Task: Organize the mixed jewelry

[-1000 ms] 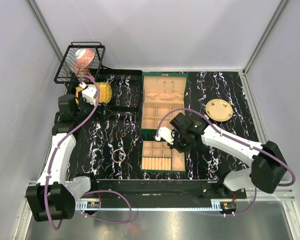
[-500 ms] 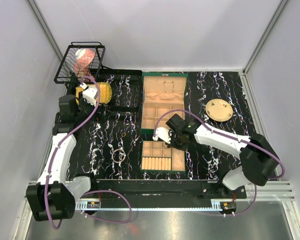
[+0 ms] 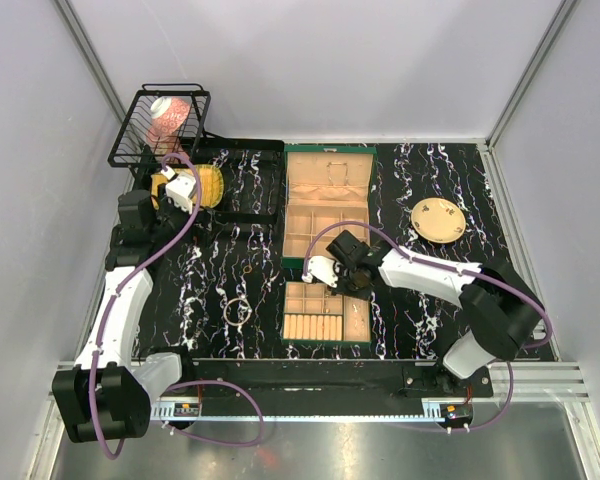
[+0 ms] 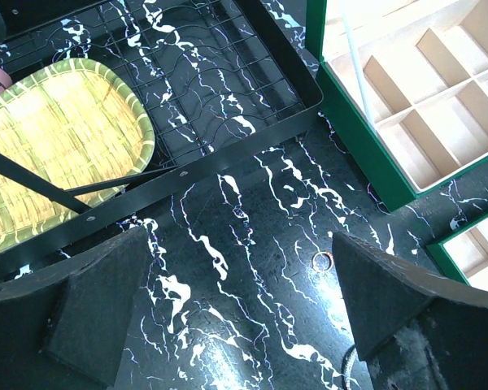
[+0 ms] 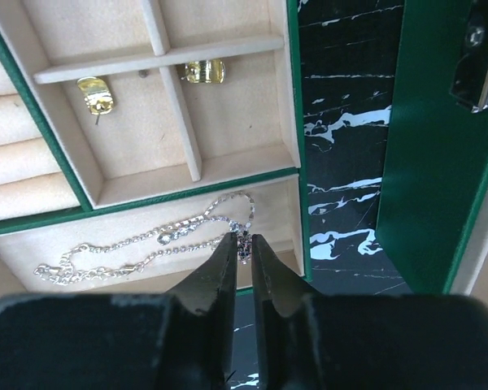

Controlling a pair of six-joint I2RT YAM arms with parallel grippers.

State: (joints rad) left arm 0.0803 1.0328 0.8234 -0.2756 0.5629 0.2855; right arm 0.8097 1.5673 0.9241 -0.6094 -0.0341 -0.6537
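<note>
Chain (image 5: 164, 238), silver, lies along the bottom compartment of the green tray (image 5: 292, 97), lower left in the right wrist view. The right gripper (image 5: 242, 242) is right over its end, jaws a narrow slit apart, and I can't tell whether they pinch it. Gold earrings (image 5: 95, 93) sit in the compartments above. The left gripper (image 4: 237, 244) gapes wide over the marbled table (image 4: 220, 203), a small ring (image 4: 321, 260) lying below it. The bangle (image 3: 238, 311) is lower centre-left in the overhead view.

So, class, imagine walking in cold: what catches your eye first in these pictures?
The green jewelry box lying open mid-table, bright against the black marbled top. The right gripper hangs over its near tray, jaws almost together above a silver chain, with gold earrings in the neighbouring compartments.
</note>
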